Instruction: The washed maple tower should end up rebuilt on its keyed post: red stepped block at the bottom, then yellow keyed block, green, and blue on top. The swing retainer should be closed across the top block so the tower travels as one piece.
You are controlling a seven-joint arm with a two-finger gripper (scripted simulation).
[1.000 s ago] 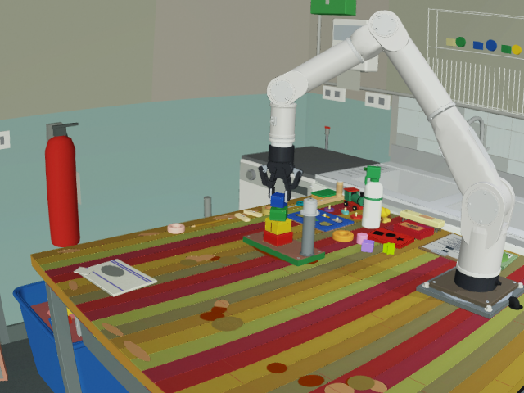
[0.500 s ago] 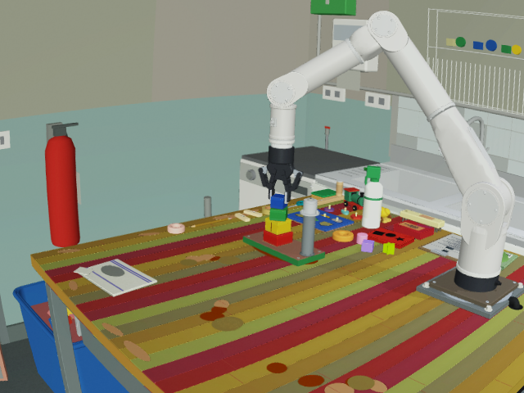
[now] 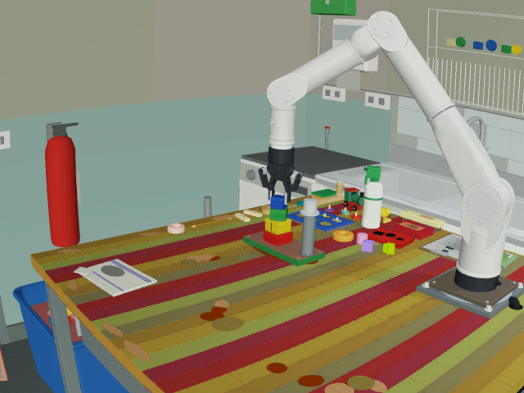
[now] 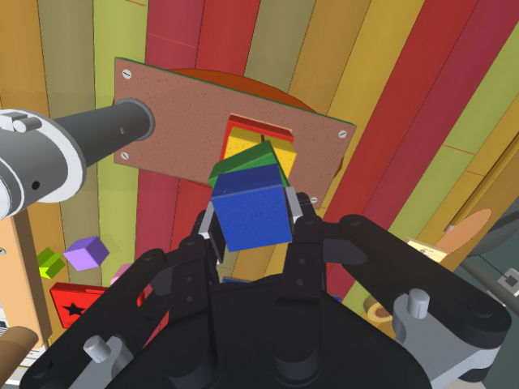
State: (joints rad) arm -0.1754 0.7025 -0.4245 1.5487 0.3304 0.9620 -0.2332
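My gripper (image 3: 279, 195) (image 4: 251, 217) is closed around the blue block (image 3: 277, 201) (image 4: 252, 217), gripped by its two sides right at the top of the tower. Below it the green block (image 3: 278, 214) (image 4: 247, 164) sits turned askew on the yellow keyed block (image 3: 277, 225) (image 4: 281, 151), which rests on the red stepped block (image 3: 277, 237) (image 4: 260, 124). The tower stands on a brown base plate (image 3: 284, 250) (image 4: 201, 130) with a green rim. The grey retainer column (image 3: 309, 228) (image 4: 63, 150) rises from the plate's other end, beside the tower. The keyed post is hidden inside the blocks.
The grey column stands close to the tower's right in the side camera. Behind the plate lie a blue shape board (image 3: 330, 220), a white spray bottle (image 3: 372, 203), an orange ring (image 3: 343, 235), small purple (image 3: 367, 245) and lime (image 3: 388, 248) cubes and a red shape tray (image 3: 390, 237).
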